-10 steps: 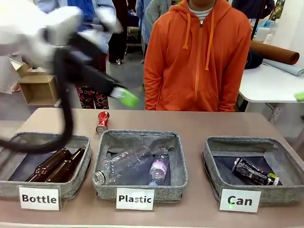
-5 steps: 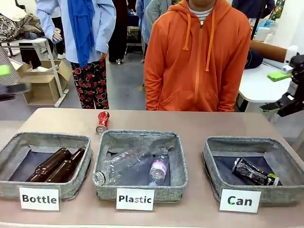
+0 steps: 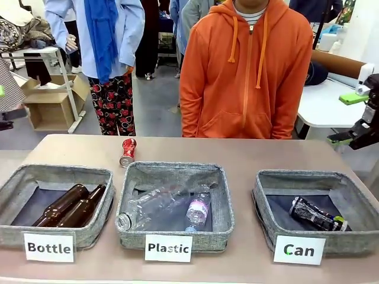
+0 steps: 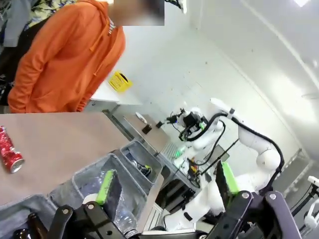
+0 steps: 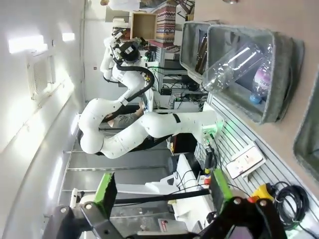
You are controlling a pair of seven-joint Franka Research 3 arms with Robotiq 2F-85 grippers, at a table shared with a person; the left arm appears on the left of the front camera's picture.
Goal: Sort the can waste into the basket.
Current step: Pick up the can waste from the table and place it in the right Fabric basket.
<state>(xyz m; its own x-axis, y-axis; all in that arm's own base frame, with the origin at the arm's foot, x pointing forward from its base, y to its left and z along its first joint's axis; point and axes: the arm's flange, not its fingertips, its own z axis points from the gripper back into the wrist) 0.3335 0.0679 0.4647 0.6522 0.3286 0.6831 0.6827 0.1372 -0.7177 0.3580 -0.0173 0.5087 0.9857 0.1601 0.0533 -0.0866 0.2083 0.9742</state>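
A crushed red can (image 3: 128,151) lies on the table behind the middle basket; the left wrist view has it (image 4: 9,150) at far left. A crushed black can (image 3: 316,214) lies inside the grey basket (image 3: 299,177) labelled "Can" at the right. My right gripper (image 3: 350,118) hangs open at the picture's right edge, above and behind that basket, nothing between its green pads (image 5: 105,188). My left gripper (image 4: 167,182) is open and empty, high above the left end of the table, well away from the red can.
A "Plastic" basket (image 3: 174,171) holds clear bottles, a "Bottle" basket (image 3: 56,173) holds brown glass bottles. A person in an orange hoodie (image 3: 246,71) stands at the far edge. Bare tabletop runs behind the baskets.
The left arm, which crossed the left half of the front view a second ago, has swung out to the left. The right gripper came in at the right edge.
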